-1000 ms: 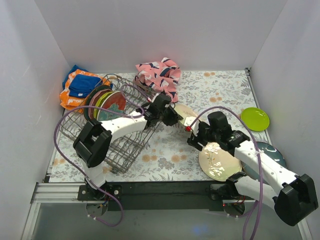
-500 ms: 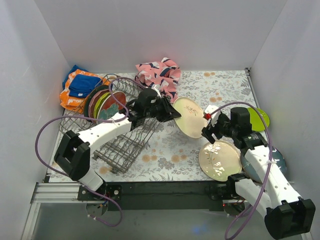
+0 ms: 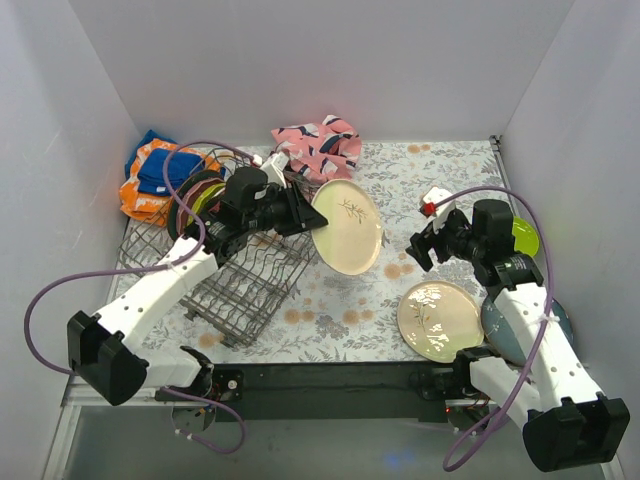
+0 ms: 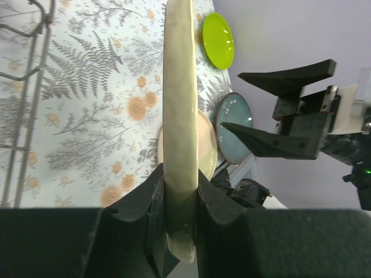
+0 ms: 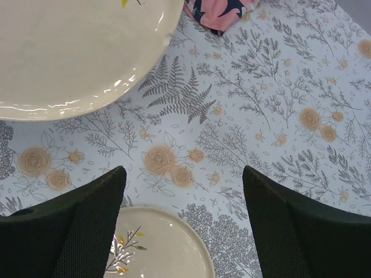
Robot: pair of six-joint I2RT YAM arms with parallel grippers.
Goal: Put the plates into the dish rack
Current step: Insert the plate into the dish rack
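From above, my left gripper [image 3: 303, 216] pinches the left rim of a large cream round plate with a painted sprig [image 3: 348, 227]. The plate is tilted up off the floral tablecloth [image 3: 440, 180], just right of the grey metal wire dish rack [image 3: 248, 290]. The rack sits at the table's left, with several coloured plates [image 3: 205, 197] standing at its far end. My right gripper [image 3: 422, 246] hovers right of the held plate, apart from it, jaws spread. A second cream plate [image 3: 438, 320] lies flat near it.

At my left wrist, the held plate [image 4: 179, 116] stands edge-on, clamped between my black fingers [image 4: 148, 202]. Beyond it lie a lime-green round plate [image 4: 218, 40] and a grey-blue round plate [image 4: 235, 119].

At my right wrist, my fingers [image 5: 87, 220] stand wide apart around nothing, above the tablecloth [image 5: 261, 104]. The held plate [image 5: 75, 52] is far left, and the second cream plate [image 5: 156, 249] is at the near edge.
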